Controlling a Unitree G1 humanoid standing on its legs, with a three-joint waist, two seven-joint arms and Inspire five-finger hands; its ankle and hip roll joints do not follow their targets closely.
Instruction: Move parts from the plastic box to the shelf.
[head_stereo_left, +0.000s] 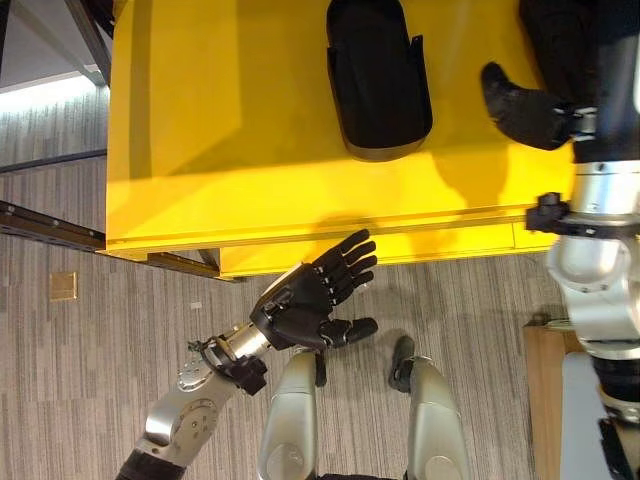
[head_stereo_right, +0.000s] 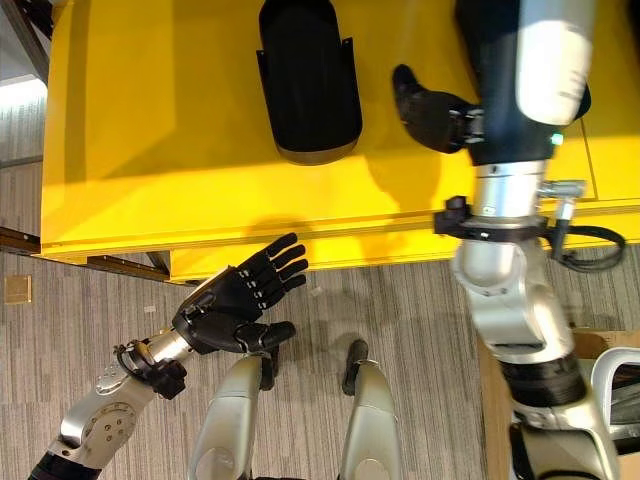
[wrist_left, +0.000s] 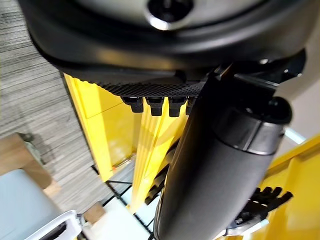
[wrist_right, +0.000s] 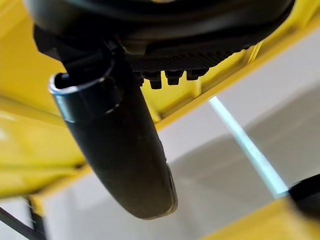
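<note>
yellow shelf (head_stereo_left: 250, 150) above grey floor (head_stereo_left: 80, 370)

Bright overhead light, soft shadows across yellow shelf (head_stereo_left: 250, 120), mild glare at its front edge; both wrist views fairly sharp up close.

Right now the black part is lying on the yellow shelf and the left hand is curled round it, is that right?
Not quite. The black part does lie on the yellow shelf, but the left hand is not on it: the left eye view shows that hand open, fingers straight, holding nothing, out in front of the shelf's front edge. The right hand is moving over the shelf beside the part.
</note>
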